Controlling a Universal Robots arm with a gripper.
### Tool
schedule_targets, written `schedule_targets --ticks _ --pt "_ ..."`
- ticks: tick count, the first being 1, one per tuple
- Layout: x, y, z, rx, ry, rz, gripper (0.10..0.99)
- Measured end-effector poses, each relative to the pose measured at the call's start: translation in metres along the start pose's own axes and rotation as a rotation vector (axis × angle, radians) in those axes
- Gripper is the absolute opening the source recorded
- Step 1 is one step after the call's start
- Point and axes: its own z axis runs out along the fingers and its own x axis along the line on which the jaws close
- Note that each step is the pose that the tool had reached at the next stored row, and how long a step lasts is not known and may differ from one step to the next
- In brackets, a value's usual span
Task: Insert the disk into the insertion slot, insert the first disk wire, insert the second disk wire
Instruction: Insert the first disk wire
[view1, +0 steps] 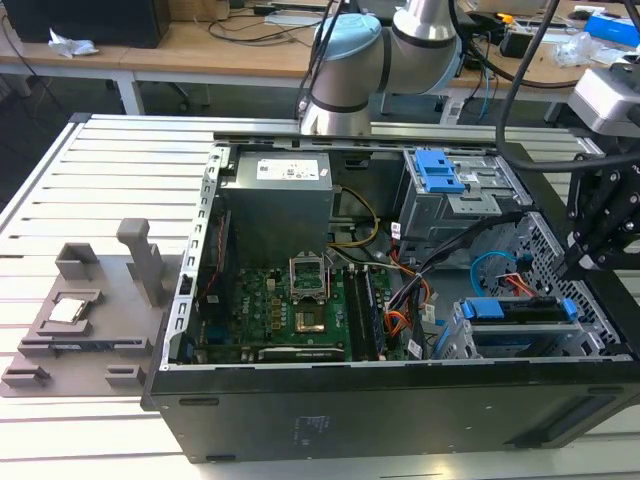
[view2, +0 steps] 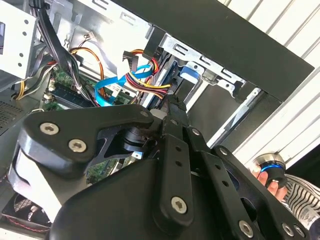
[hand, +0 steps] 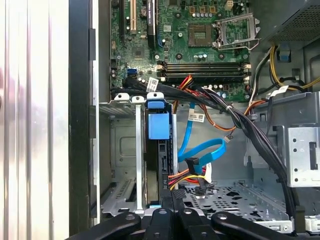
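Blue plastic frames the disk (view1: 515, 310), which sits inside the slot (view1: 455, 340) at the case (view1: 400, 420) corner on the exterior view's right. In the first wrist view the disk (hand: 162, 160) stands on edge within the grey cage, its blue tab towards the motherboard (hand: 200, 50). So the first step looks done, though I cannot tell whether the disk is pushed fully home. The gripper (hand: 172, 194) hangs right at the disk's outer edge, jaws closed together with nothing visible between them; in the second wrist view its tips (view2: 172, 102) point at the same edge. Just beside the disk lie a blue wire (hand: 200, 150) and a red-and-yellow wire (hand: 182, 176), their ends bunched near the disk's connector side. Whether either end is plugged in cannot be made out; they look loose, so both wire steps seem left to do.
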Motion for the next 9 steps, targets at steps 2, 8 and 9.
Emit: schedule_targets --ticks 2,8,9 --pt "0.0 0.0001 -0.0026 0.0 0.0003 0.0 0.106" --pt "0.0 0.0005 -0.0088 0.0 -0.0001 0.0 0.106" --pt "0.0 0.0005 -0.009 0.0 0.0001 0.0 0.106"
